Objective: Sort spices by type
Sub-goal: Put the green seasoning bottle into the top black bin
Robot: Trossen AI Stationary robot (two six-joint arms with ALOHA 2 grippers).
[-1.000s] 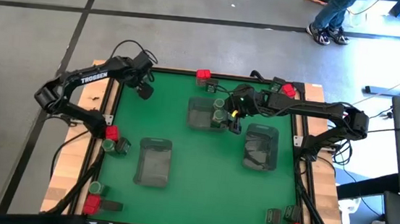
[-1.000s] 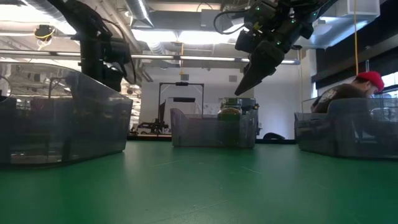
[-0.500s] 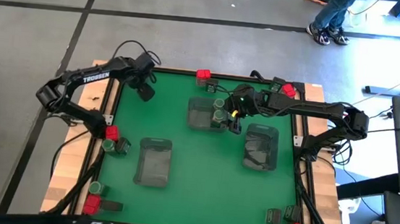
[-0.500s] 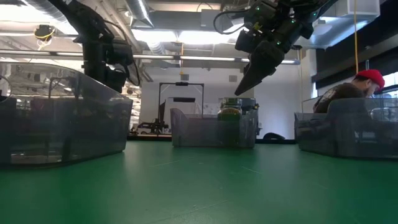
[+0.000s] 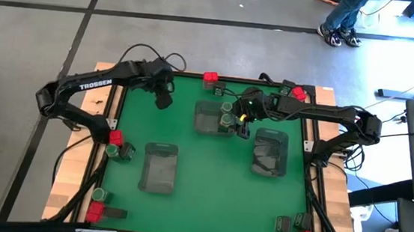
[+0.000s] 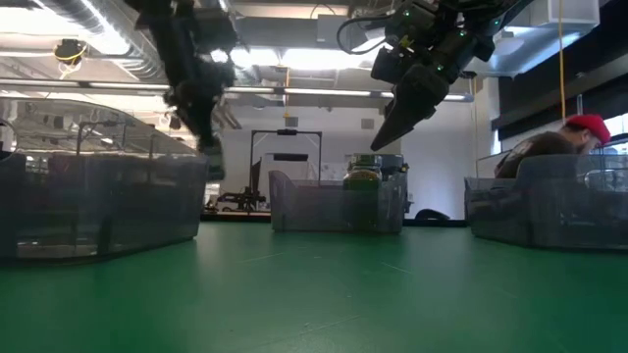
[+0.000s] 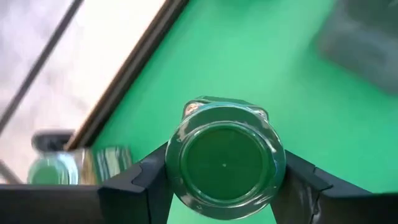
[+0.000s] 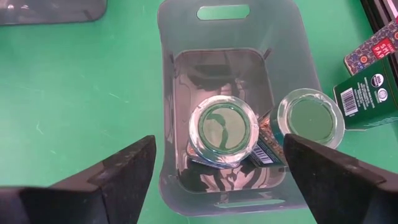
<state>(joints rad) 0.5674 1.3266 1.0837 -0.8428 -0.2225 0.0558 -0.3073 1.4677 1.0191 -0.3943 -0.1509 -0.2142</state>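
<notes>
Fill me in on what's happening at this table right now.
Two robot arms are sorting spices into trays. The left gripper is shut on a round jar and carries it above the green table near its far left. The right gripper hangs open over the far middle tray, which holds two round jars. More jars, red boxes and dark tins wait along the table's edges.

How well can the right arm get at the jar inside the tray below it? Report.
Probably yes: the right gripper hovers open above the open-topped tray, the jar lid-up beneath it. A second jar close by may crowd one finger.
</notes>
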